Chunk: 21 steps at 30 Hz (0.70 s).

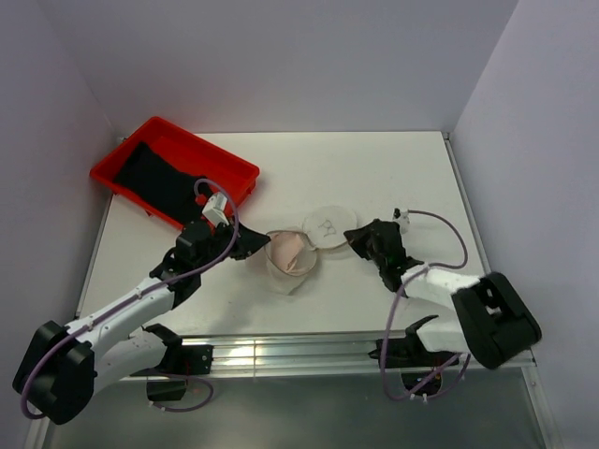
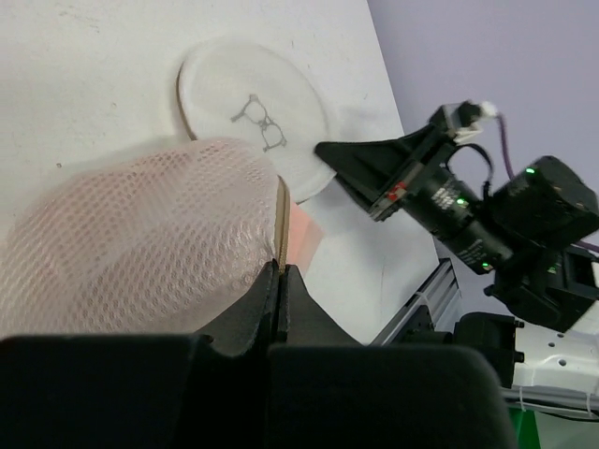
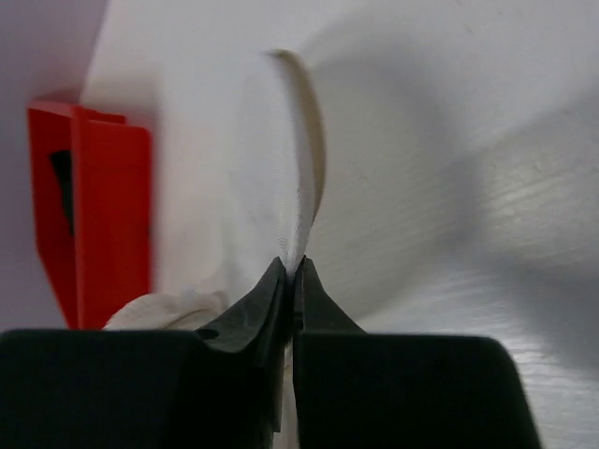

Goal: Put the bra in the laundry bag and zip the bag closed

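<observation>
The left gripper (image 1: 251, 245) is pinched shut on the left rim of the laundry bag (image 1: 292, 269), which lies between the 2 arms with the pink bra (image 1: 288, 251) inside. Its round lid (image 1: 329, 227) flops open rightward, where the right gripper (image 1: 354, 241) is clamped on its edge.

White table (image 1: 374, 173), red tray (image 1: 208, 150) at its far-left corner, mesh laundry bag (image 1: 323, 232) lying near the middle

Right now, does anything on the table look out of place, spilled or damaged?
Nothing stands out. The laundry bag lies unzipped with its round lid flopped open, pink bra inside; left gripper pinches its rim, right gripper the lid's edge.
</observation>
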Available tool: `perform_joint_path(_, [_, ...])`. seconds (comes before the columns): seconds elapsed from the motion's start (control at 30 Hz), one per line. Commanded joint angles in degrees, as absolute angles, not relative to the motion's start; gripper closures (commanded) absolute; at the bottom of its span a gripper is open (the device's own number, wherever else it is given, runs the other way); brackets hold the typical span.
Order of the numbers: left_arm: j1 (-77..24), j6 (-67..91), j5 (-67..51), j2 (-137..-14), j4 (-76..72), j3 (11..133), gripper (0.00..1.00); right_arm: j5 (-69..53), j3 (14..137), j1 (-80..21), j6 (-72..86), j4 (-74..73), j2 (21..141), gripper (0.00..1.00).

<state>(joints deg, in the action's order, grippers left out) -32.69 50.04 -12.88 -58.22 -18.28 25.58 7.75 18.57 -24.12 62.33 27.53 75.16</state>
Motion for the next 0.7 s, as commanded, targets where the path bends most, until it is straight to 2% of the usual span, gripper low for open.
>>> perform_joint_path(0.0, [-32.5, 48.7, -11.5, -55.2, -17.2, 30.1, 1.0, 13.8, 22.7, -25.4, 55.9, 26.1, 63.7, 1.0])
perform_joint_path(0.1, [-32.5, 48.6, -9.8, -51.8, -12.0, 33.6, 1.0, 16.4, 27.5, -27.4, 47.7, 18.7, 53.0, 1.0])
perform_joint_path(0.27, [-32.4, 45.9, -2.1, -47.5, -2.5, 38.4, 1.0, 24.2, 31.6, -38.9, 36.4, 9.1, 39.7, 1.0])
perform_joint_path(0.33, [-31.2, 45.2, -0.4, -49.4, 1.2, 38.7, 1.0, 21.9, 31.6, -40.3, 35.5, 8.9, 40.1, 1.0])
perform_joint_path(0.47, [-29.6, 45.4, -4.4, -53.2, -1.2, 39.5, 1.0, 17.4, 38.1, -40.3, 34.4, 3.7, 50.3, 1.0])
perform_joint_path(0.67, [-29.5, 42.2, 2.4, -48.5, 4.7, 41.8, 1.0, 11.8, 40.2, -41.4, 34.1, 5.8, 48.2, 1.0])
